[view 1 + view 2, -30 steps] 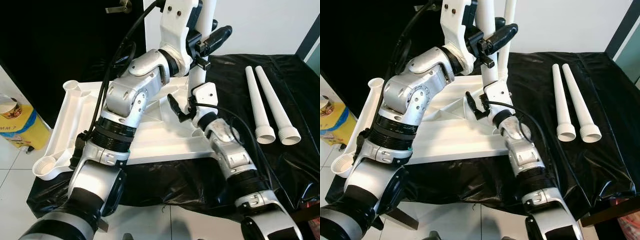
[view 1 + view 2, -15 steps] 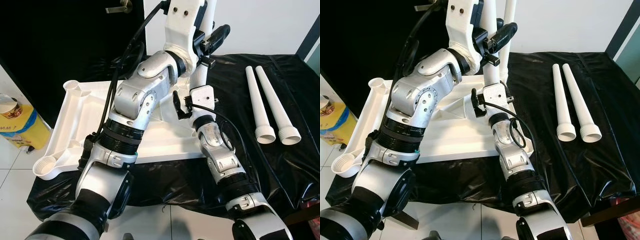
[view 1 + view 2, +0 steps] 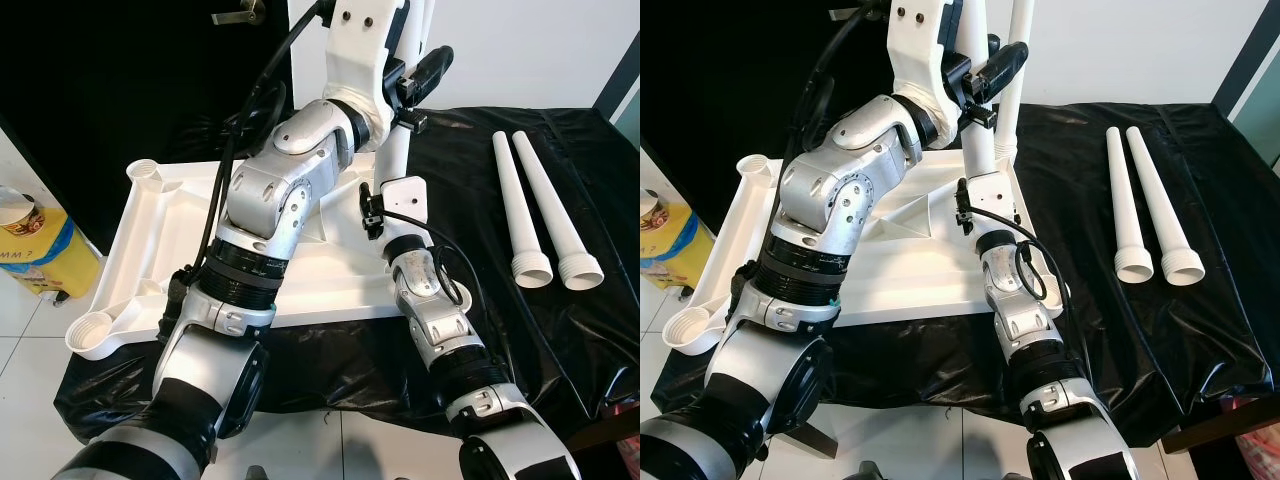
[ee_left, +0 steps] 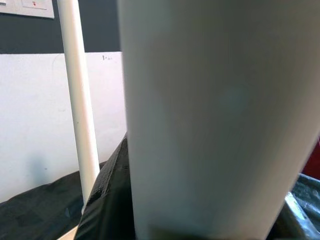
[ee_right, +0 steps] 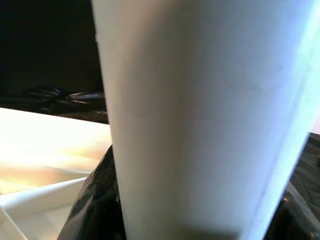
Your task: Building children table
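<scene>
A white tabletop lies upside down on a black-covered surface. A white table leg stands upright at its far right corner, with a second upright leg just in front of it. High on the nearer leg, my left gripper is shut on it, and the leg looms close in the left wrist view. My right gripper is at the leg's lower part, shut on it. The leg is very near in the right wrist view.
Two loose white legs lie side by side on the black cover at the right. Round empty sockets mark the tabletop's left corners. A yellow and blue bag sits on the floor at left, beside a black door.
My right gripper has stayed at the lower part of the upright leg. The left gripper has stayed on the leg, its arm shifted slightly.
</scene>
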You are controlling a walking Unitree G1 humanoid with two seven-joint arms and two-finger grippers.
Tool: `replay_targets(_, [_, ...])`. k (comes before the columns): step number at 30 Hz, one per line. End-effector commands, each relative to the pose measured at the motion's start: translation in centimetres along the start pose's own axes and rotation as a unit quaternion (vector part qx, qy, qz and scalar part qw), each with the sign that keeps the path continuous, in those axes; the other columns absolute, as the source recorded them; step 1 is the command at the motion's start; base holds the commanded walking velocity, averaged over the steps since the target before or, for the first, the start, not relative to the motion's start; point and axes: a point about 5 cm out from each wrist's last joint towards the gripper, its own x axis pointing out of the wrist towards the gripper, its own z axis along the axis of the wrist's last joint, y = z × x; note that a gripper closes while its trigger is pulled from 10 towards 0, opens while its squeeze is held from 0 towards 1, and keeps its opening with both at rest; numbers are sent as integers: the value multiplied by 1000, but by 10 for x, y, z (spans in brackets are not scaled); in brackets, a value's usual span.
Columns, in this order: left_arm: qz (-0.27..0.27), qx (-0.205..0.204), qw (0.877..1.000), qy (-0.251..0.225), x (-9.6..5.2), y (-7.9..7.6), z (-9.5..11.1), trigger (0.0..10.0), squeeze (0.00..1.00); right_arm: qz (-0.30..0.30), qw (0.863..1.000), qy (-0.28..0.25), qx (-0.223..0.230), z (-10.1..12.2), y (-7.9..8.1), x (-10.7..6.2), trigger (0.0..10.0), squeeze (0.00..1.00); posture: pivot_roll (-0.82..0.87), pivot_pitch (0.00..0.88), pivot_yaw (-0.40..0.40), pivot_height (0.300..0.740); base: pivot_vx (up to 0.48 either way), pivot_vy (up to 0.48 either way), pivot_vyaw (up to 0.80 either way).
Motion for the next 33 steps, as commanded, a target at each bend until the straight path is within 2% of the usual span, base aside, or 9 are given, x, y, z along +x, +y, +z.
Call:
replay_targets(1, [-13, 1, 1000, -1, 1, -5, 1, 10000, 0, -9, 1000, -11, 0, 4, 0, 4, 0, 0, 86, 10, -11, 740, 0, 0, 0])
replay_targets(2, [-13, 1, 1000, -1, 1, -5, 1, 10000, 0, -9, 1000, -11, 0, 4, 0, 4, 0, 0, 86, 10, -11, 740, 0, 0, 0])
replay_targets(3, [-13, 0, 1000, -1, 0, -4, 0, 10000, 0, -9, 1000, -10, 1, 4, 0, 4, 9765, 0, 86, 7, -15, 740, 0, 0, 0])
replay_targets(6, [-20, -9, 1000, -6, -1, -3, -2, 10000, 0, -13, 1000, -2, 6, 2, -2, 4, 10000, 0, 84, 3, -19, 740, 0, 0, 0])
replay_targets(7, [-25, -21, 999, -14, -2, -4, -2, 10000, 1000, -20, 1000, 3, 10, 1, -4, 5, 10000, 0, 81, 0, -20, 740, 0, 0, 0])
replay_targets(13, [-29, -39, 998, -28, -5, -5, -1, 10000, 1000, -39, 999, 13, 13, -1, -12, 6, 10000, 0, 78, 0, -20, 740, 0, 0, 0])
replay_targets(14, [-25, -37, 998, -32, -9, -1, 0, 10000, 0, -50, 998, 20, 23, -2, -16, 6, 10000, 0, 76, 0, -20, 740, 0, 0, 0])
replay_targets(21, [-18, -42, 998, -43, -16, 7, 1, 10000, 0, -66, 997, 30, 38, -4, -23, 6, 10000, 0, 74, 0, -20, 740, 0, 0, 0])
replay_targets(33, [24, -3, 999, -24, -55, 22, -32, 10000, 0, -91, 995, 22, 39, -11, -47, -8, 10000, 0, 74, 7, -34, 740, 0, 0, 0])
